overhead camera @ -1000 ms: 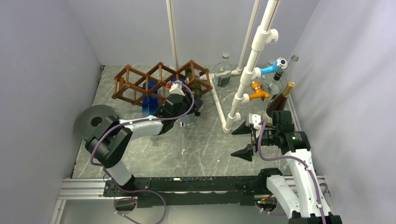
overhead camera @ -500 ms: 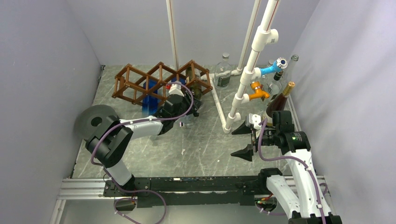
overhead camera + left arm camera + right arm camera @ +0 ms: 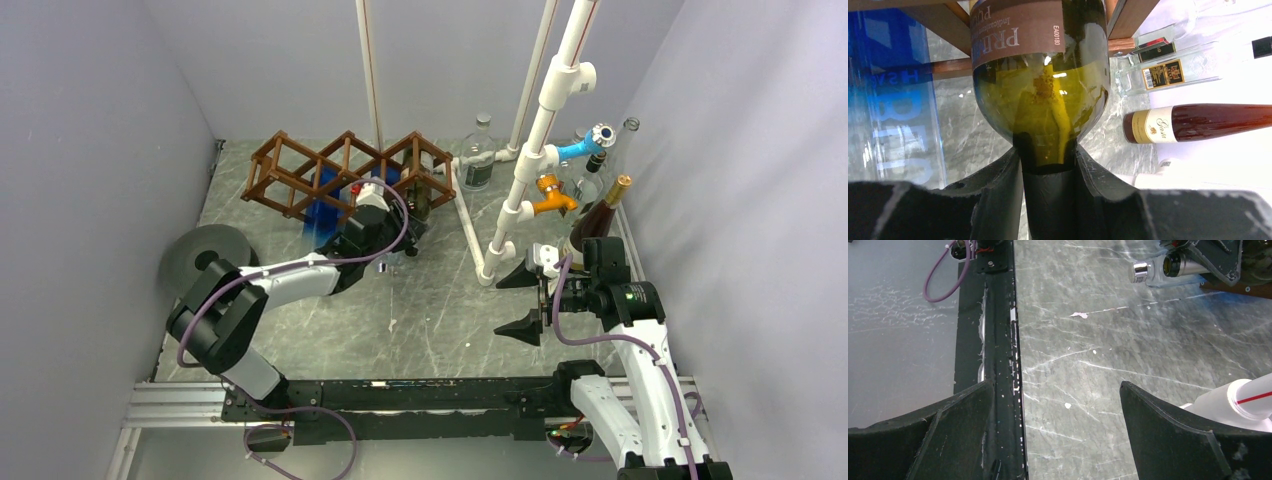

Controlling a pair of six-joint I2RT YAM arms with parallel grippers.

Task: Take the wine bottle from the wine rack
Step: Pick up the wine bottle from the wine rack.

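Observation:
The brown wooden wine rack [image 3: 335,170] stands at the back left of the table. A green wine bottle [image 3: 427,193] with a brown label lies in its rightmost cell, neck toward the arms. My left gripper [image 3: 410,214] is shut on this bottle's neck. In the left wrist view the black fingers [image 3: 998,185] clamp the neck of the wine bottle [image 3: 1040,95] on both sides, with the rack's bars [image 3: 1125,25] around its body. My right gripper [image 3: 522,300] hangs open and empty over the table's right side, its jaws wide apart in the right wrist view [image 3: 1058,385].
A blue bottle [image 3: 325,208] lies under the rack, beside my left gripper. White PVC pipes [image 3: 530,170] with blue and orange valves rise right of centre. A clear bottle [image 3: 478,155] stands at the back. A dark red bottle [image 3: 598,212] and clear bottles stand at the right wall. A grey disc [image 3: 200,255] lies at the left.
My left arm has drawn back slightly to the left with the bottle neck in its grip, and the rack has shifted a little with it. The right arm has not moved.

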